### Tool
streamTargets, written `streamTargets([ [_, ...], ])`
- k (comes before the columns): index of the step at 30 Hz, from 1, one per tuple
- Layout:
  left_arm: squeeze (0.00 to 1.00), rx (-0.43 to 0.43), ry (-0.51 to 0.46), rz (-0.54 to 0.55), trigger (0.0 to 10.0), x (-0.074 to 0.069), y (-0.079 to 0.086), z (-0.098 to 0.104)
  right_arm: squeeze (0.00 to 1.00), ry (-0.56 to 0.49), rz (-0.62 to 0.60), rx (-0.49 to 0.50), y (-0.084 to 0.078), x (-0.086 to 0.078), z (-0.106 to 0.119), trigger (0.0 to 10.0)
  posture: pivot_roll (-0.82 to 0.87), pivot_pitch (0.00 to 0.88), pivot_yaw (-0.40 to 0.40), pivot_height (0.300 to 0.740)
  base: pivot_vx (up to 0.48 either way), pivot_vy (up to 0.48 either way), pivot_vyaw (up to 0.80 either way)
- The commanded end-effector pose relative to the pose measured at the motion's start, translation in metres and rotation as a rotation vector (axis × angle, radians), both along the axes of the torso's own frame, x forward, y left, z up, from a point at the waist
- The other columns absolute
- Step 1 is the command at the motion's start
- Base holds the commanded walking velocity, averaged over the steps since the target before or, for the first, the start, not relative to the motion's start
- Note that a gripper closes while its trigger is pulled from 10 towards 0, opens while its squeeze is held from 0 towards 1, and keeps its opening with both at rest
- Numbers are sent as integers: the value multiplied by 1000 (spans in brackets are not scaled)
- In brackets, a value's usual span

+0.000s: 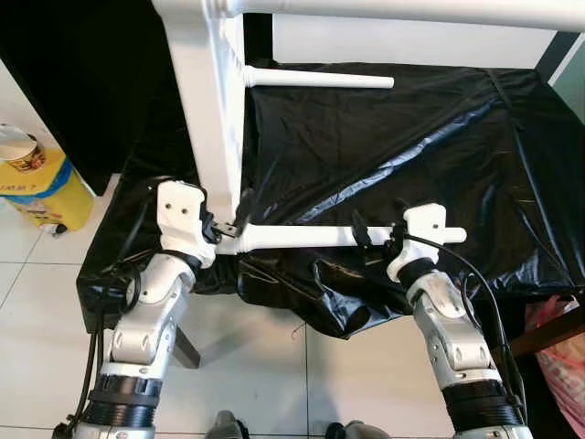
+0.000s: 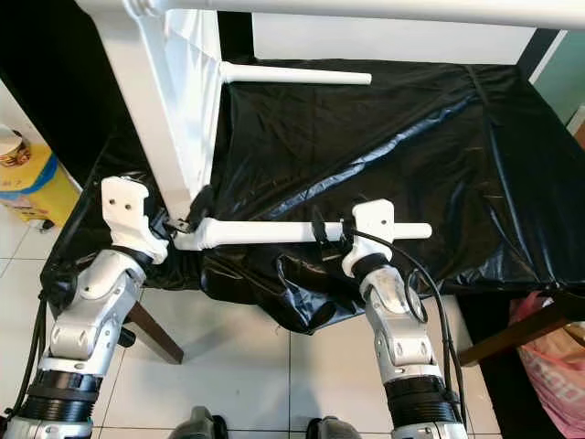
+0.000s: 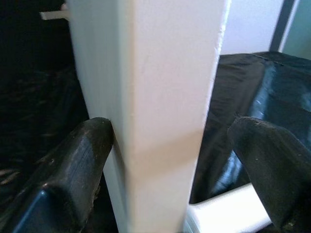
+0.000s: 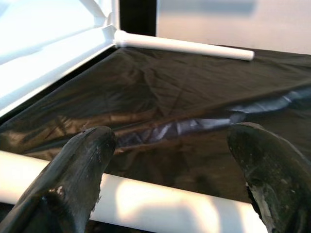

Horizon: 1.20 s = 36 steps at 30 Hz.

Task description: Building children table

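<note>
The desk (image 1: 512, 137), draped in black plastic sheet (image 1: 384, 146), carries the white tabletop (image 1: 210, 119) stood on edge, presumably so legs can be fitted. The near leg (image 1: 311, 237) is kept level at the desk's front edge. The left pincer (image 1: 222, 229) is spread wide around the tabletop; the right pincer (image 1: 377, 240) is spread wide over the leg. Open room is left behind.

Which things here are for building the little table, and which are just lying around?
For the job:
- white tabletop, standing on edge
- near table leg, at its lower corner
- far table leg, already attached
- left end effector, at the tabletop's corner
- right end effector, over the near leg

Just lying around:
- black plastic sheet
- yellow tub on the floor
- pink bag
</note>
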<state>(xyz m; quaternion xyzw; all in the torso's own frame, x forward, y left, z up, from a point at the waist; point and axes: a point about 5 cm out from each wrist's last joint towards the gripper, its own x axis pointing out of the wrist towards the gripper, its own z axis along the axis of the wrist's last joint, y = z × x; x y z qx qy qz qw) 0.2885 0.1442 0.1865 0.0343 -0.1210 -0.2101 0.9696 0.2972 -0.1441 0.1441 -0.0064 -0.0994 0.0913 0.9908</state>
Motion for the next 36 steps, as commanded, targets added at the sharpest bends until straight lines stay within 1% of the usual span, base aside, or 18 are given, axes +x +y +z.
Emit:
streamTargets([
  [1,0,14,9,-66,10000,-6,-10,0,0,-2,-24,0,-3,-1,1,10000,39,113,-31,740,0,0,0],
  [6,0,42,-6,-50,10000,-14,-8,4,0,-7,-58,-5,-7,0,4,10000,43,115,-37,740,0,0,0],
  [13,0,95,-4,-19,10000,-22,4,5,0,-2,-50,-11,-6,2,5,10000,56,114,-56,740,0,0,0],
  [15,0,107,53,-88,10000,-33,10,4,0,1,-32,-15,-3,3,5,10000,66,112,-68,740,0,0,0],
  [16,0,107,53,-88,10000,-33,10,4,0,1,-32,-15,-3,3,5,10000,66,112,-68,740,0,0,0],
  [17,0,100,100,-165,10000,-42,7,3,0,2,-23,-20,-1,4,4,10000,71,111,-73,740,0,0,0],
  [18,0,100,100,-165,10000,-42,7,3,0,2,-23,-20,-1,4,4,10000,71,111,-73,740,0,0,0],
  [19,0,87,145,-243,10000,-51,1,1,0,4,-15,-24,0,5,4,10000,74,110,-76,740,0,0,0],
  [20,0,87,145,-243,10000,-51,1,1,0,4,-15,-24,0,5,4,10000,74,110,-76,740,0,0,0],
  [21,0,89,184,-313,10000,-60,-5,0,0,5,-11,-27,1,5,4,10000,75,110,-78,740,0,0,0],
  [23,0,89,184,-313,10000,-60,-5,0,0,5,-11,-27,1,5,4,10000,75,110,-78,740,0,0,0],
  [25,0,55,257,-449,10000,-75,-19,-3,0,9,-6,-27,2,6,4,10000,82,108,-80,740,0,0,0],
  [28,0,30,270,-487,10000,-79,-24,-2,0,11,-6,-27,3,7,3,10000,82,109,-78,740,0,0,0],
  [30,0,10,269,-499,10000,-76,-32,-4,0,13,-4,-26,4,7,3,10000,79,107,-73,740,0,0,0],
  [31,0,-9,255,-478,10000,-67,-39,-7,0,12,-7,-26,4,8,3,10000,77,107,-72,740,0,0,0],
  [33,0,-9,255,-478,10000,-67,-39,-7,0,12,-7,-26,4,8,3,10000,77,107,-72,740,0,0,0],
  [35,0,-44,219,-418,10000,-46,-52,-11,0,4,-23,-23,3,8,5,10000,63,103,-57,740,0,0,0],
  [36,0,-44,219,-418,10000,-46,-52,-11,0,4,-23,-23,3,8,5,10000,63,103,-57,740,0,0,0],
])
